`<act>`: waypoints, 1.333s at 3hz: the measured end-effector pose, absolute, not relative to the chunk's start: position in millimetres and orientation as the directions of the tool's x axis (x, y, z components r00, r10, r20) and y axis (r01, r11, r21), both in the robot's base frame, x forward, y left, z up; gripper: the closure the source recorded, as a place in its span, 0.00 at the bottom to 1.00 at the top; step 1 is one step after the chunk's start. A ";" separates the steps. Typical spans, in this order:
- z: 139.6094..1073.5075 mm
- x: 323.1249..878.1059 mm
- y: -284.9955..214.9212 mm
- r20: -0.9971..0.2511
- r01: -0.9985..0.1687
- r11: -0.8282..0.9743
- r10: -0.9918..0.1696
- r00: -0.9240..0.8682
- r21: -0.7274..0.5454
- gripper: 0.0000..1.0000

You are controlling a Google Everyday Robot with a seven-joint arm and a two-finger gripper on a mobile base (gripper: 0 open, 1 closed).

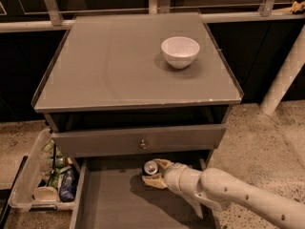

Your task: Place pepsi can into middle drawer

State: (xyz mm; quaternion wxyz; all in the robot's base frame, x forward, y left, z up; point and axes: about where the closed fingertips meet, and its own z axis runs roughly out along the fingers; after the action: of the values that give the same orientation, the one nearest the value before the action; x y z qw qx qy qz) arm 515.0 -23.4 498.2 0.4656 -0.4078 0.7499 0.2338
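The pepsi can shows mostly its silver top, held in my gripper over the back of the open middle drawer. The drawer shows a flat bare grey floor and low side walls. My gripper's tan fingers are closed around the can, just below the front panel of the upper drawer. My white arm reaches in from the lower right. The can's blue body is mostly hidden by the fingers and shadow.
A white bowl stands on the grey cabinet top. The upper drawer has a small round knob. A clear plastic bin of clutter sits on the floor to the left. A white post stands at the right.
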 end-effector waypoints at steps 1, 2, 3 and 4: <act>455.9 527.2 -12.2 -0.896 -0.825 0.562 -0.390 -0.210 -0.051 1.00; 424.1 534.8 -10.4 -0.876 -0.831 0.548 -0.442 -0.195 -0.091 1.00; 422.3 534.8 -9.9 -0.874 -0.833 0.546 -0.445 -0.195 -0.092 0.82; 422.3 534.8 -9.9 -0.874 -0.833 0.546 -0.445 -0.195 -0.092 0.59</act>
State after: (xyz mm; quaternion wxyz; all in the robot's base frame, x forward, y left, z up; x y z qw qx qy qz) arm 534.8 -9.9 422.3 0.4672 -0.4291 0.7447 0.2073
